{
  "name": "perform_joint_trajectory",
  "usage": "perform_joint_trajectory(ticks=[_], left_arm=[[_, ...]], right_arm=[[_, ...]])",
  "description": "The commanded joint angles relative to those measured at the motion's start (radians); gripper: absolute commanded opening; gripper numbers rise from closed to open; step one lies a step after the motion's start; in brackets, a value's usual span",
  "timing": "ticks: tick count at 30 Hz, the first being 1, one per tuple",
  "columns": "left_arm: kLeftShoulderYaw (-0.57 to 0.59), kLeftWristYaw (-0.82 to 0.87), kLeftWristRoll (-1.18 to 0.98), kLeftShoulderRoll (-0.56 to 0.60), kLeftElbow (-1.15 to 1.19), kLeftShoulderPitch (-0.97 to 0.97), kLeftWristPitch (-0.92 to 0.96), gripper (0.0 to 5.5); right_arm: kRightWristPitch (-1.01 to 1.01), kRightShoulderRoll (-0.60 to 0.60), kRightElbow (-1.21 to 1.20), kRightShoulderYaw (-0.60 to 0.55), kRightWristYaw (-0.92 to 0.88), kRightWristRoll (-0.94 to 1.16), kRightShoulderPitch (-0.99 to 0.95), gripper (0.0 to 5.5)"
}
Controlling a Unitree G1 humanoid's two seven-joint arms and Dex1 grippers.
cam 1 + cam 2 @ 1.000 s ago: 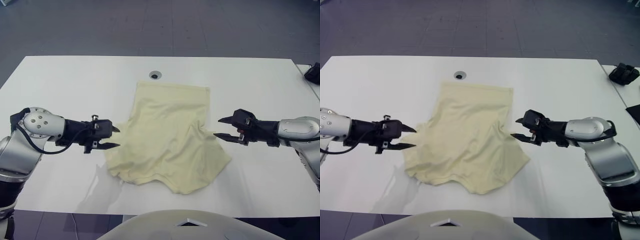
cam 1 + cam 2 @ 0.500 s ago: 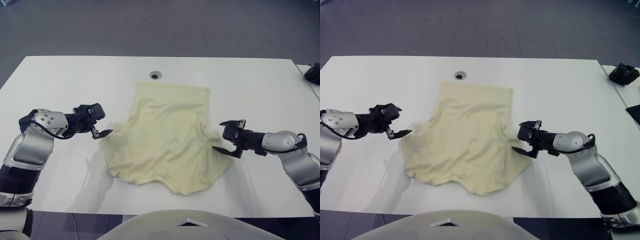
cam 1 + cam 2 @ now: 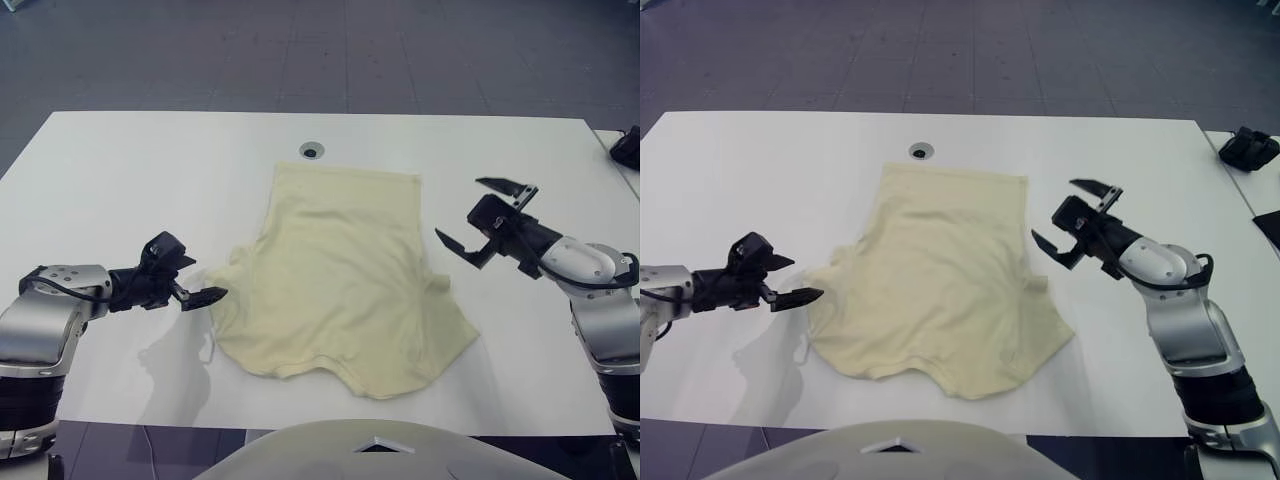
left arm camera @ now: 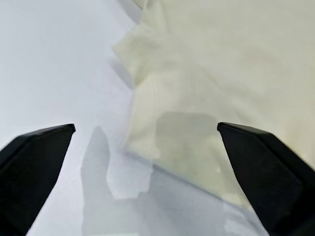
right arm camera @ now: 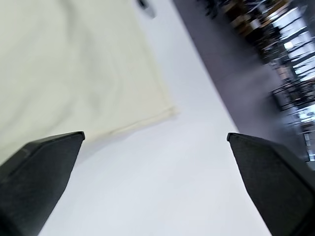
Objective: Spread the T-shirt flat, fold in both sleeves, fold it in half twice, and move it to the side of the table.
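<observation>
A pale yellow T-shirt (image 3: 340,275) lies rumpled in the middle of the white table (image 3: 130,180), its straight hem toward the far edge and its wider, creased end toward me. My left gripper (image 3: 195,284) is open, low over the table just left of the shirt's bunched left sleeve (image 4: 162,113). My right gripper (image 3: 478,213) is open and raised off the table, right of the shirt's upper right side (image 5: 74,73). Neither holds any cloth.
A round cable hole (image 3: 311,151) sits in the table just beyond the shirt's far hem. A dark object (image 3: 1245,147) rests on a neighbouring surface at the far right. Bare table lies to the left and right of the shirt.
My right gripper lifted from the shirt's right edge and swung toward the far side. My left gripper dropped lower and nearer to me. The shirt's right near corner now lies spread wider.
</observation>
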Motion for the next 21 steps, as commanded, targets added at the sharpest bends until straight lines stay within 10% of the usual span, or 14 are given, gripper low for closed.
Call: perform_joint_trajectory(ticks=[1,21], left_arm=[[-0.037,0.02,-0.022,-0.044,0.121,-0.069,0.027,4.6],[-0.142,0.017,0.017,0.022,0.186,-0.052,-0.08,1.04]], right_arm=[[-0.009,0.041,-0.027,-0.028,-0.052,-0.019,-0.031,5.4],[-0.054,0.074,0.018,-0.014,-0.065,-0.068,-0.061,5.4]])
